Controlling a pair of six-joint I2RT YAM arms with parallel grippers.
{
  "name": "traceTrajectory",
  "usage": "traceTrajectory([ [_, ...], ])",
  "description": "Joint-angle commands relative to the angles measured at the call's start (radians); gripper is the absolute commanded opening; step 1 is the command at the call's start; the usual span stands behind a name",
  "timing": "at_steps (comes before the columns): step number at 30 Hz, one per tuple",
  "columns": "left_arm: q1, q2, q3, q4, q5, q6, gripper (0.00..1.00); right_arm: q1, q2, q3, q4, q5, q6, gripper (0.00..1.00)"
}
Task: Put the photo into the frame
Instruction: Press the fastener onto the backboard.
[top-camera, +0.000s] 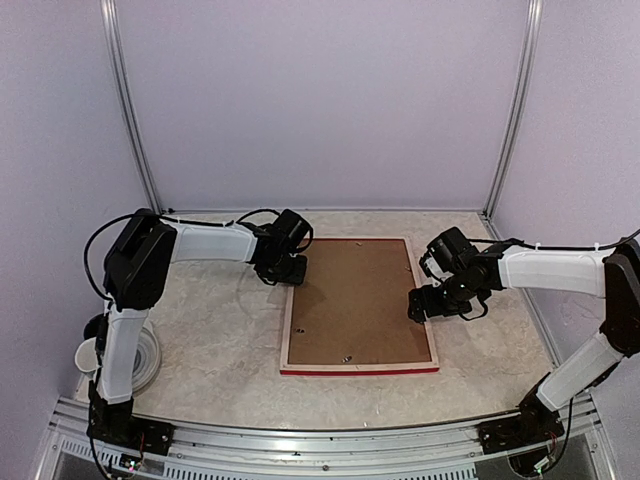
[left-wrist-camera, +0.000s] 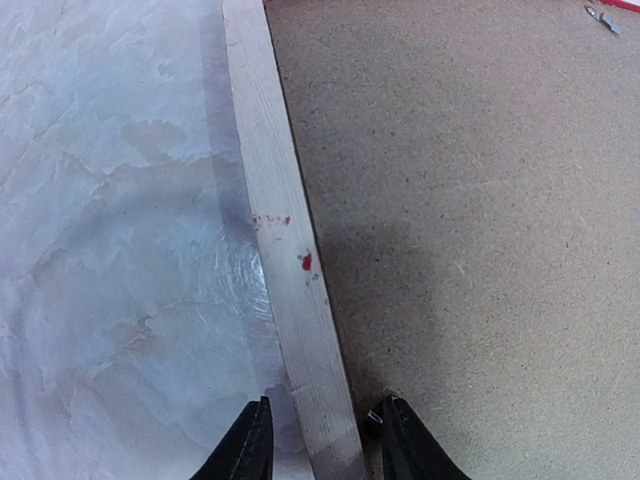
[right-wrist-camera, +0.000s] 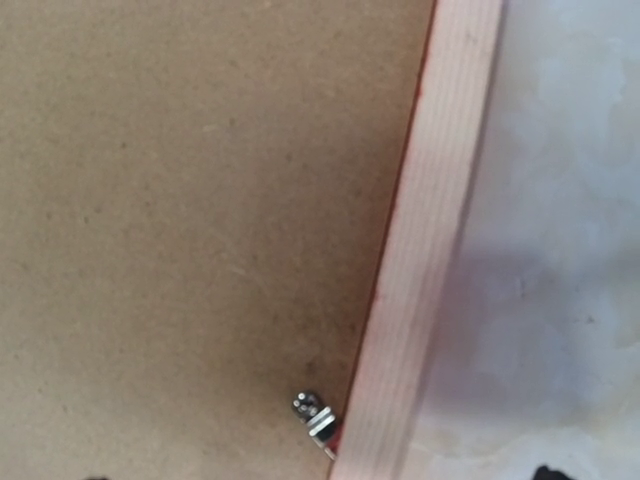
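Observation:
The frame (top-camera: 288, 335) lies face down on the table, pale wood up, with a red edge along its near side. A brown backing board (top-camera: 355, 300) fills it. The photo is hidden. My left gripper (top-camera: 290, 272) is at the frame's left rail near the far corner. In the left wrist view the left gripper (left-wrist-camera: 325, 405) straddles that rail (left-wrist-camera: 285, 250), open, its left finger (left-wrist-camera: 250, 440) standing apart from the wood. My right gripper (top-camera: 428, 303) hovers over the right rail (right-wrist-camera: 430, 250), open wide, with only a dark fingertip (right-wrist-camera: 545, 472) showing at the picture's edge.
A small metal clip (right-wrist-camera: 315, 412) sits on the backing board (right-wrist-camera: 200, 200) by the right rail, and another clip (left-wrist-camera: 603, 18) shows in the left wrist view. A white round object (top-camera: 150, 360) lies beside the left arm's base. Enclosure walls stand at the back and sides.

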Motion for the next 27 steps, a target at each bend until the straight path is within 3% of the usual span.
traceTrajectory([
  [1,0.019,-0.033,-0.036,-0.024,-0.015,0.006,0.36,0.009,0.005,-0.008,0.006,0.015,0.003,0.91],
  [8,0.024,-0.041,-0.043,-0.016,0.001,0.006,0.2,0.01,0.006,0.0,-0.001,0.019,0.0,0.91],
  [12,0.024,-0.041,-0.041,-0.012,0.015,0.005,0.19,0.01,0.009,0.005,-0.005,0.018,-0.001,0.91],
  [15,0.027,-0.047,-0.04,-0.012,0.017,0.003,0.24,0.01,0.014,0.008,-0.006,0.019,-0.003,0.91],
  [21,0.035,-0.072,-0.033,-0.021,0.012,0.0,0.47,0.009,0.014,0.011,-0.009,0.02,-0.006,0.91],
  [27,0.036,-0.087,-0.029,-0.031,0.009,0.003,0.48,0.01,0.012,0.011,-0.01,0.021,-0.007,0.91],
])
